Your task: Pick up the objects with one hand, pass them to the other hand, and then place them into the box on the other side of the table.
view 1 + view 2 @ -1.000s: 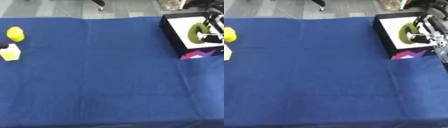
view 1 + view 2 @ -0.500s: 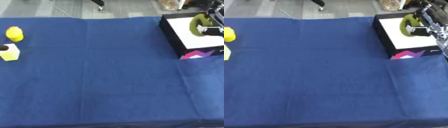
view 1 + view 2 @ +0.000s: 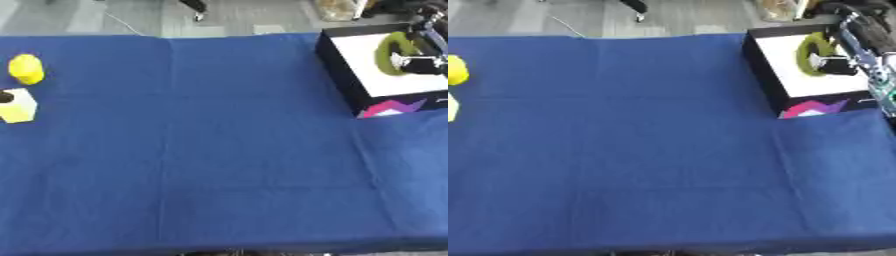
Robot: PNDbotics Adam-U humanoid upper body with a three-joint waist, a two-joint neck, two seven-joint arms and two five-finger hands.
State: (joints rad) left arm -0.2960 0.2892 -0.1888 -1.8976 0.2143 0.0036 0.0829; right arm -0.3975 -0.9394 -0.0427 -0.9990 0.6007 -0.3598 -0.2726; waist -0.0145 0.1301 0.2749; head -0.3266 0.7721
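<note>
An olive-green ring-shaped object (image 3: pixel 809 54) hangs over the white inside of the black-walled box (image 3: pixel 338 71) at the table's far right. My right hand (image 3: pixel 859 39) comes in from the upper right corner, its fingers curled on the ring's right side. It is not clear whether the ring touches the box floor. At the far left of the blue cloth lie a yellow rounded object (image 3: pixel 26 68) and a pale yellow cube (image 3: pixel 19 107) with a small black part at its upper left. My left hand shows in neither view.
The blue cloth (image 3: pixel 219 150) covers the whole table between the left objects and the box. The box's near wall carries a pink and white pattern (image 3: pixel 394 106). Grey floor and a chair base lie beyond the far edge.
My right hand rose a little. The yellow things on the left stayed put.
</note>
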